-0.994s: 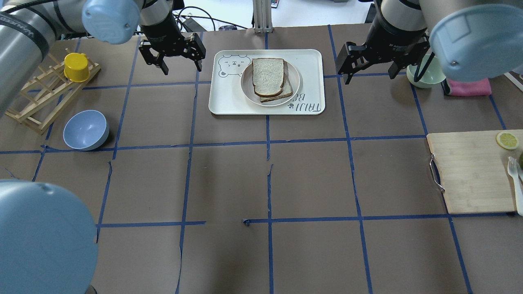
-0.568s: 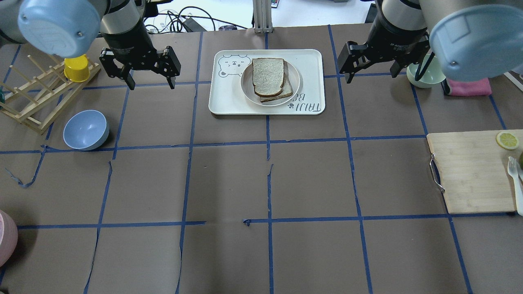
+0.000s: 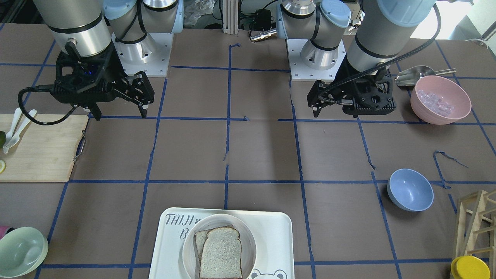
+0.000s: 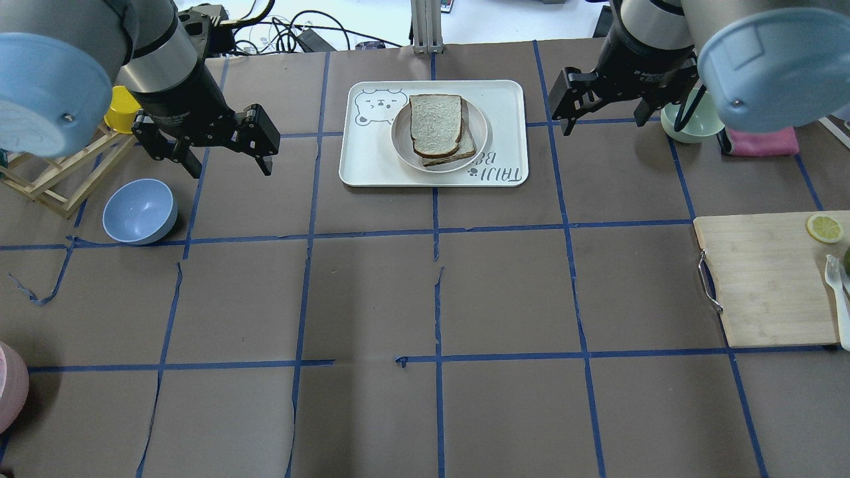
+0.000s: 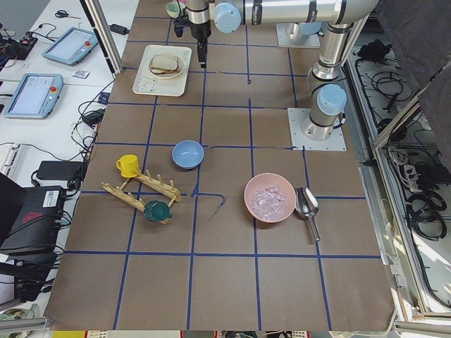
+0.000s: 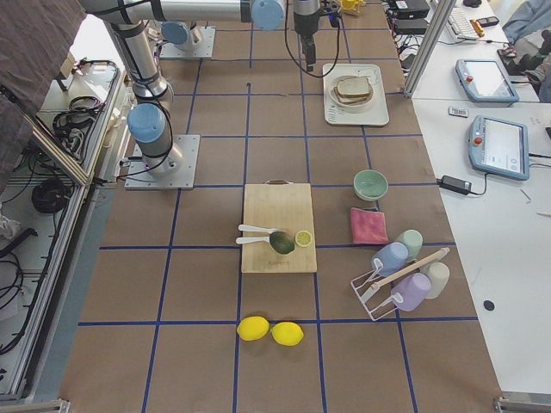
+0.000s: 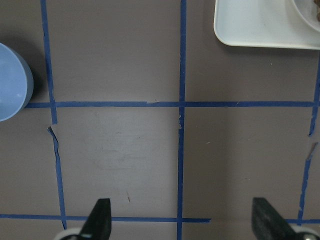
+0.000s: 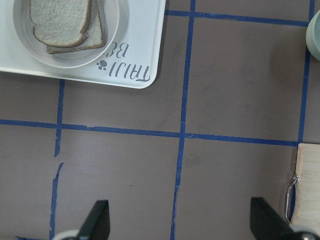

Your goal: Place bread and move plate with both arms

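Note:
The bread point(image 4: 435, 123), a speckled slice with a dark crust, lies on top of a second slice on the round cream plate point(image 4: 400, 141), which stands on the white tray point(image 4: 372, 162) at the table's far middle. It also shows in the front view point(image 3: 221, 252) and the right wrist view point(image 8: 60, 20). My left gripper point(image 4: 231, 169) is open and empty above the bare table, left of the tray, with its fingertips point(image 7: 100, 217) wide apart. My right gripper point(image 4: 603, 126) is open and empty, right of the tray, and shows in the right wrist view point(image 8: 181, 217).
A blue bowl point(image 4: 139, 211), a wooden rack point(image 4: 46, 179) and a yellow cup point(image 4: 119, 109) are at the left. A pale green bowl point(image 4: 694, 123), a pink cloth point(image 4: 764, 143) and a cutting board point(image 4: 770, 279) are at the right. A pink bowl point(image 3: 440, 99) stands near the left arm's base.
My left gripper has moved left and back toward the robot, away from the tray, staying open. The right gripper, bread and plate have not moved.

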### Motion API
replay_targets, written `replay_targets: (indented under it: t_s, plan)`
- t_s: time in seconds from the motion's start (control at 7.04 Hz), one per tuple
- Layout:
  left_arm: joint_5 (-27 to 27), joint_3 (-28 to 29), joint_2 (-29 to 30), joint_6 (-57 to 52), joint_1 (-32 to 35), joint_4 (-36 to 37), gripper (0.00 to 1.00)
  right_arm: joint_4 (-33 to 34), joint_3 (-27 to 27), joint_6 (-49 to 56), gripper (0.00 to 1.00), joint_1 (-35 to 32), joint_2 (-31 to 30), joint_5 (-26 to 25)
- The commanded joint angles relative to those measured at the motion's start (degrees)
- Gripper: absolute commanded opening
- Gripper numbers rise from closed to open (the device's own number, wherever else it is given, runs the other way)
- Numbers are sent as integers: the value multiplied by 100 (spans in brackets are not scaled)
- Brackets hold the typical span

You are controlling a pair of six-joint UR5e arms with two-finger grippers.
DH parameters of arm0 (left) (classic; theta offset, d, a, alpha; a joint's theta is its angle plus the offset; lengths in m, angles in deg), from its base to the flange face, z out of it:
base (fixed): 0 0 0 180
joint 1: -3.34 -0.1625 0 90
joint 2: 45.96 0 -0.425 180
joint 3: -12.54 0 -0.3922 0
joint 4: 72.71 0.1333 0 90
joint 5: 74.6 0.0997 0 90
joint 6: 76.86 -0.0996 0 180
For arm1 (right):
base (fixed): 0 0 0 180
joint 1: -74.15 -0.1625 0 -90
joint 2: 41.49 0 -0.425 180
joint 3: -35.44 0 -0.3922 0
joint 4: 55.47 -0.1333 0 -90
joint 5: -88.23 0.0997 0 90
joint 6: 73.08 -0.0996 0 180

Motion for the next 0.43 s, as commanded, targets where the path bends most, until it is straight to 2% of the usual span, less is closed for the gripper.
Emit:
replay_targets:
  t_s: [0.0, 0.28]
  plan:
    - [-40, -189, -209, -27, -21, -10, 100, -2, 8, -1, 100, 2, -7, 10]
    - [-14, -356, -315, -27, -47, 16, 100, -2, 8, -1, 100, 2, -7, 1]
